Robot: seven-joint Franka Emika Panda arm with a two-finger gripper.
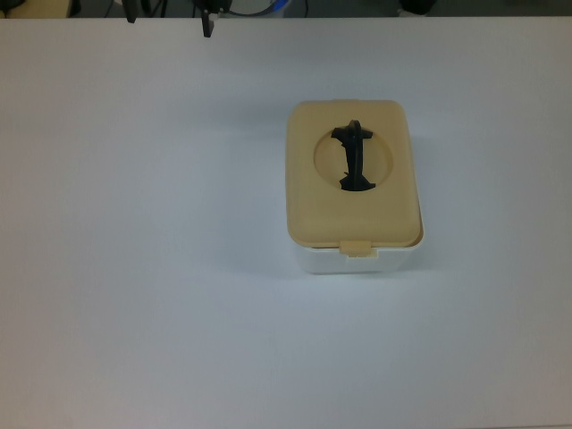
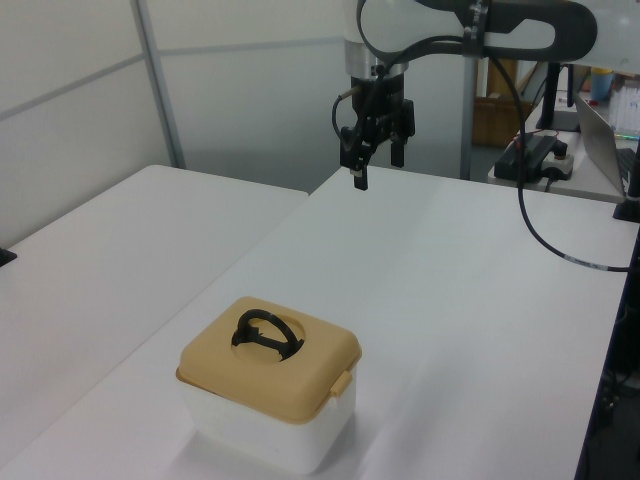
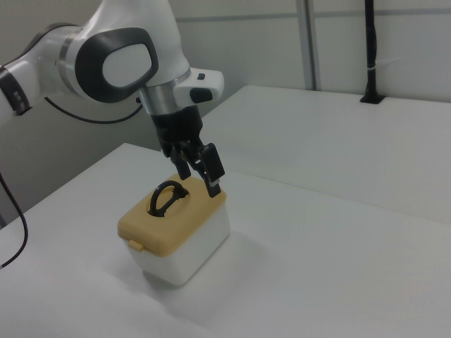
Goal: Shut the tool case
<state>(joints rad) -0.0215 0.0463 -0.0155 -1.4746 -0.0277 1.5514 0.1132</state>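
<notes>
On the white table [image 1: 134, 268], roughly mid-surface, sits the tool case [image 2: 270, 425]: white box w/ tan lid [image 1: 353, 174] seated flat on top, looks already closed, so the task seems about done. Arm [image 2: 470, 35] is raised well above and far behind the case in the left view. Gripper [image 2: 375, 150] hangs there w/ fingers spread apart, holding nothing. Black handle [image 1: 355, 156] stands up in the lid's round recess. Front latch tab [image 1: 358, 248] sits at the lid's edge; can't tell if it's snapped. Risk, imo: if tabs aren't engaged, lid could pop when lifted; a return push off-centre might tip or slide the case.
</notes>
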